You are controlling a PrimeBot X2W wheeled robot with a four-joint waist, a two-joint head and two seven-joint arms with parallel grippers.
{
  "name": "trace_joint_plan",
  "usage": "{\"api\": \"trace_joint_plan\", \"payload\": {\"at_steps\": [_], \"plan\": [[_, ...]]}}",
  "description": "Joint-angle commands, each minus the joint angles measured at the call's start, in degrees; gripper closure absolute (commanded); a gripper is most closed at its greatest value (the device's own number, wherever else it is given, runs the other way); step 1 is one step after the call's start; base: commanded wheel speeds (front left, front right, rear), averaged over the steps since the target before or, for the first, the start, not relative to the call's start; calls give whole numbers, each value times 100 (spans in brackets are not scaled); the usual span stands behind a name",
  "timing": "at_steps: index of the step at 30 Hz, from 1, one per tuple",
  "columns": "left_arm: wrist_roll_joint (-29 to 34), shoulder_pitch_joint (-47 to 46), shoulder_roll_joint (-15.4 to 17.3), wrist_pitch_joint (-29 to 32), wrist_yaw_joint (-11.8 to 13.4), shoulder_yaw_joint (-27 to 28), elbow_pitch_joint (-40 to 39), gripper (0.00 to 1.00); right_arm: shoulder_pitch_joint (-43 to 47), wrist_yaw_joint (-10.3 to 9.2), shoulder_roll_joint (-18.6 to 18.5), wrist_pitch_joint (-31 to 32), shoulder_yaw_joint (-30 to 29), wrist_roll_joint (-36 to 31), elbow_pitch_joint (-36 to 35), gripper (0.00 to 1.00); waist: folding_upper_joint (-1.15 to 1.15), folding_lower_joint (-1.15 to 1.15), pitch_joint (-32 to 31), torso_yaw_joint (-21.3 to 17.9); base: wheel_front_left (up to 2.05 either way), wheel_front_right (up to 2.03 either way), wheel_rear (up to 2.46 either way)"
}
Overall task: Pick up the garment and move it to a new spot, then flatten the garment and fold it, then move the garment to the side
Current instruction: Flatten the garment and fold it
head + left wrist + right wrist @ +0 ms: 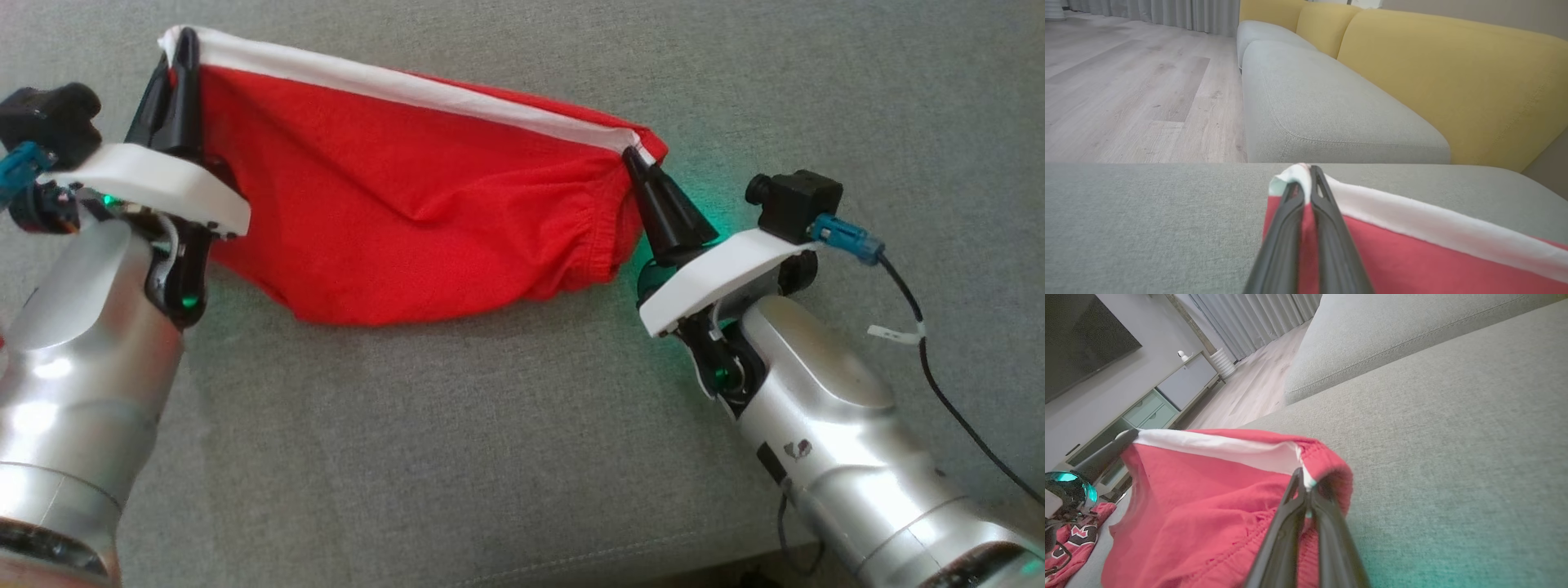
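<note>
The left claw (183, 47) and right claw (631, 157) are each clenched on one end of the white band (408, 86) of the red garment (392, 212), which stretches between them over the grey cushion (490, 449), with a yellow backrest (1453, 73) and wood floor (1126, 81) beyond the left claw.

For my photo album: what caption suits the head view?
Left claw and right claw stretch a red garment by its white edge over a grey cushion.
</note>
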Motion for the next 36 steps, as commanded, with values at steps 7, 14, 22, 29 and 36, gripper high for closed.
{"api": "trace_joint_plan", "payload": {"at_steps": [7,14,22,29,36], "plan": [[-252,-360,182,-65,10,-83,110,0,-128,-4,137,-69,-184,-193,-124,0,0,0,62,36,0,0,0],[-299,-88,160,-71,10,202,85,0,165,-4,140,-70,-439,-606,-158,0,0,0,-64,93,0,0,0],[119,915,-195,-72,11,1276,-61,0,805,-4,140,-70,-924,-1183,-310,0,0,0,-327,164,0,0,0],[840,1469,-535,-73,79,1926,-99,0,1293,-4,141,-71,-1714,-1980,-628,0,0,0,-449,149,0,0,0],[1253,1511,-749,-73,56,2035,312,0,1599,-4,141,-71,-2171,-2419,-976,0,0,0,-425,86,0,0,0]]}}
